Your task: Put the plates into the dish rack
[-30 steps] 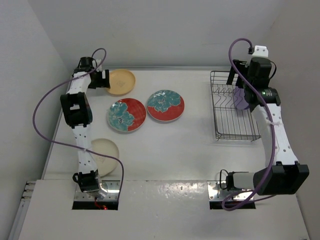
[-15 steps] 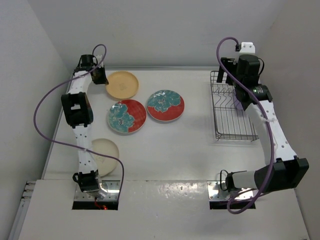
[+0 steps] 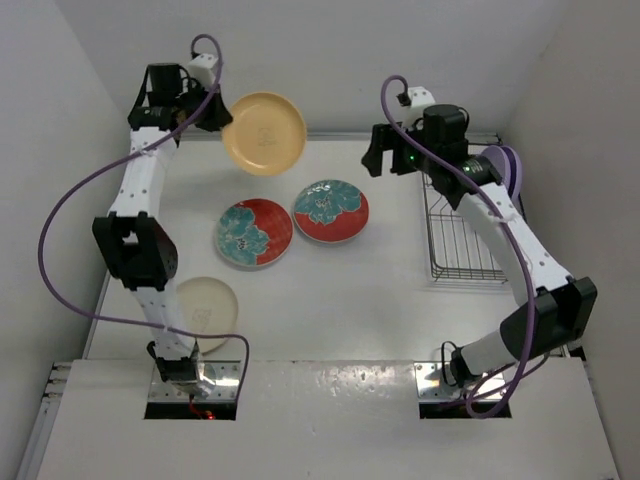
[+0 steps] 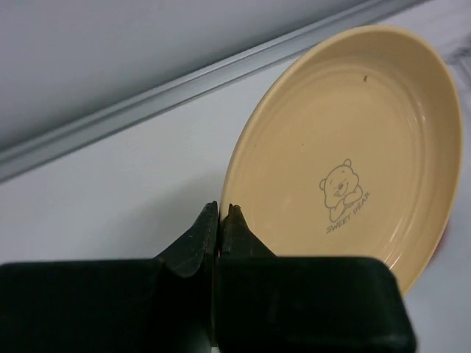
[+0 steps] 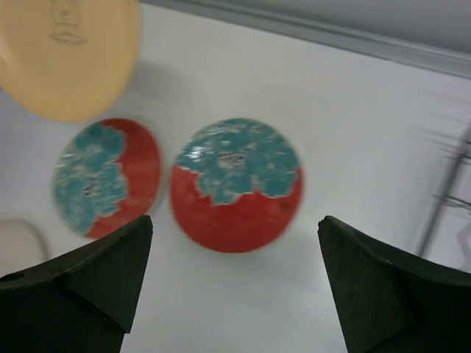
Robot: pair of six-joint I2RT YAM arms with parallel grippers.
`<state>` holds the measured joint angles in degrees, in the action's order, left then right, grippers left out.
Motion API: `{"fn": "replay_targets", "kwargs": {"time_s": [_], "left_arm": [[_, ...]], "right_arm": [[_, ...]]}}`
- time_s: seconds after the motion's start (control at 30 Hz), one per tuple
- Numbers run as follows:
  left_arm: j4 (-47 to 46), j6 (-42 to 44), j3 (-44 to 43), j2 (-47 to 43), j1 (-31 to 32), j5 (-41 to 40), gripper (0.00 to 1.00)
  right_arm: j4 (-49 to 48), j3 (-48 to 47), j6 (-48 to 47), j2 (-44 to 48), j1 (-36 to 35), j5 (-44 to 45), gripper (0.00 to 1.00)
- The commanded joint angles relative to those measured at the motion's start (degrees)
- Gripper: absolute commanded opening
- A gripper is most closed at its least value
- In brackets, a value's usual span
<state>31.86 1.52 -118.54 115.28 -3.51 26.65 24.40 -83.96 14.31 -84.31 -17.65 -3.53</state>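
Observation:
My left gripper [image 3: 216, 112] [image 4: 221, 213] is shut on the rim of the yellow-orange plate [image 3: 265, 132] [image 4: 353, 147], which hangs tilted above the table's far left. Two red plates with teal flowers [image 3: 252, 231] [image 3: 331, 211] lie flat at mid-table. They also show in the right wrist view, the left red plate [image 5: 107, 176] and the right red plate [image 5: 235, 184]. A cream plate [image 3: 205, 308] lies near the left arm's base. My right gripper [image 3: 378, 160] [image 5: 235, 220] hovers open and holds nothing, left of the dish rack [image 3: 465, 250]. A lavender plate [image 3: 502, 168] stands at the rack's far end.
Grey walls close in the table at the back and on both sides. The rack's wire edge [image 5: 445, 198] shows at the right of the right wrist view. The right arm [image 3: 520, 250] stretches over the rack's right side.
The left gripper shut on the yellow-orange plate's rim and lifted it off the table. The right arm swung left away from the rack, leaving the lavender plate standing there.

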Motion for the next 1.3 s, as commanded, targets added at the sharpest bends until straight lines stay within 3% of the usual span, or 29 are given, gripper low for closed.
{"fn": "replay_targets", "kwargs": {"time_s": [0.0,0.07,0.27,0.37,0.4,0.5,0.67,0.7,0.77,0.87,0.93,0.97,1.0,1.03,1.07,1.13,1.17,1.27], "left_arm": [[6.2,7.2,3.0,-8.4,7.3,7.2,0.0],[8.8,7.8,4.7,-10.1,9.3,10.2,0.0],[11.8,8.9,9.1,-15.1,14.4,10.2,0.0],[11.8,9.6,11.0,-16.5,15.7,10.7,0.0],[11.8,9.6,11.1,-16.5,16.2,11.3,0.0],[11.8,9.0,11.6,-17.1,16.3,11.3,0.0],[11.8,8.5,11.6,-17.7,15.5,11.3,0.03],[11.8,8.5,11.6,-17.7,14.9,11.3,0.44],[11.8,7.8,11.6,-17.7,14.3,9.7,0.97],[11.8,7.3,11.6,-17.7,12.9,2.7,1.0],[12.4,7.3,11.1,-17.7,10.9,-5.2,1.0],[12.4,7.9,11.1,-17.7,10.4,-8.0,1.0],[12.4,7.9,11.6,-17.7,9.8,-10.5,1.0],[12.4,9.4,12.1,-18.2,8.5,-12.6,1.0],[12.4,9.9,12.8,-18.3,8.0,-16.1,1.0],[12.4,10.5,15.5,-18.9,6.3,-18.6,1.0],[12.4,10.5,16.3,-18.9,5.8,-18.6,1.0],[12.4,10.5,18.3,-19.4,4.1,-14.1,1.0]], "right_arm": [[-5.9,-3.8,8.4,-2.4,-2.3,-12.9,0.93],[-10.0,-4.0,10.9,-5.1,-2.8,-18.4,0.93],[-15.1,0.4,16.0,-8.3,-5.6,-23.1,0.89],[-17.4,6.1,15.5,-7.5,-7.4,-23.4,0.56],[-19.7,7.0,15.8,-6.9,-7.7,-24.1,0.28],[-19.6,10.0,16.5,-5.9,-8.1,-24.7,0.0],[-19.2,13.4,14.4,0.7,-7.4,-18.4,0.0],[-18.7,13.8,13.6,1.5,-7.1,-17.2,0.0],[-16.1,13.8,11.4,5.1,-6.4,-10.5,0.0],[-10.7,12.1,5.9,9.2,-4.9,2.7,0.0],[-8.2,10.5,2.7,11.6,-3.9,18.3,0.0],[-8.1,10.3,-4.0,12.8,-3.7,26.8,0.0],[-9.0,10.1,-6.7,12.9,-3.0,31.0,0.0],[-11.2,10.9,-9.5,12.9,-2.5,42.5,0.0],[-12.7,11.4,-20.1,12.9,-2.2,45.6,0.0],[-18.5,13.8,-28.8,12.2,0.4,50.2,0.0],[-20.7,14.0,-31.4,10.9,1.9,53.7,0.0],[-19.4,13.6,-30.6,10.3,3.0,51.7,0.0]]}}
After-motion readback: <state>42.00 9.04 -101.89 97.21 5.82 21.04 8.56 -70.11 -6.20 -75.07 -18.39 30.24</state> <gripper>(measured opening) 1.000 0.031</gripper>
